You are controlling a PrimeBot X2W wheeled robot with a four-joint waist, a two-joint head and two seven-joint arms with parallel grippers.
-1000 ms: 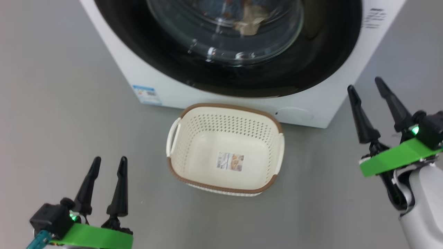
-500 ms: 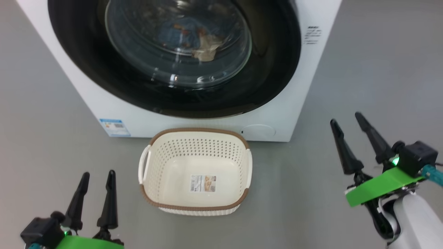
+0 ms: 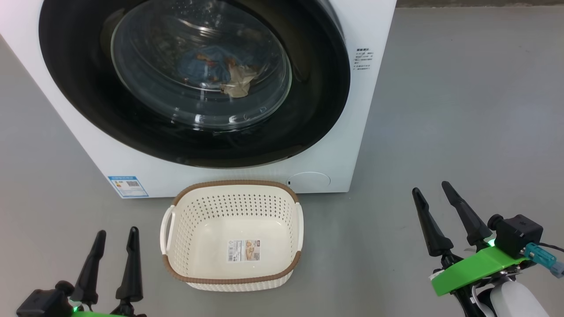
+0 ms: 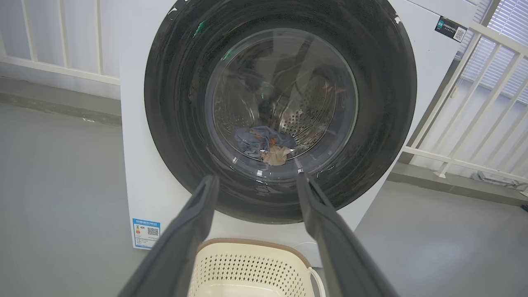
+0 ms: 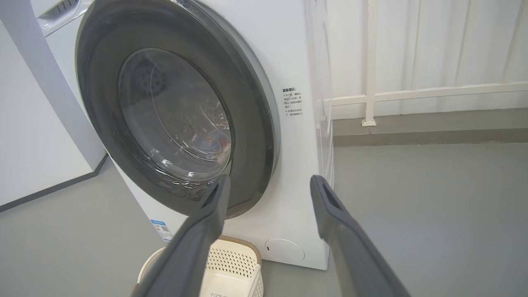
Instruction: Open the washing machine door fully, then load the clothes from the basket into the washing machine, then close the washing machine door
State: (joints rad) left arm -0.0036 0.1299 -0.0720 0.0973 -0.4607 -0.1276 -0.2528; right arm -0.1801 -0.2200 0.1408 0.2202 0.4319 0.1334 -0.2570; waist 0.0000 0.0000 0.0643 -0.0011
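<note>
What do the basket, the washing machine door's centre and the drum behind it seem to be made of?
The basket looks like matte cream moulded plastic: punched holes, brown woven-look rim. The washing machine door has a glossy black rim, probably plastic, and a clear centre, likely glass: sharp highlights, the clothes visible through it. The drum looks like perforated steel, shiny grey.

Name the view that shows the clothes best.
The head view: the clothes look largest there, blue with a cream piece, behind the door. The left wrist view shows them smaller, low in the drum; the right wrist view, a slanted glimpse.
</note>
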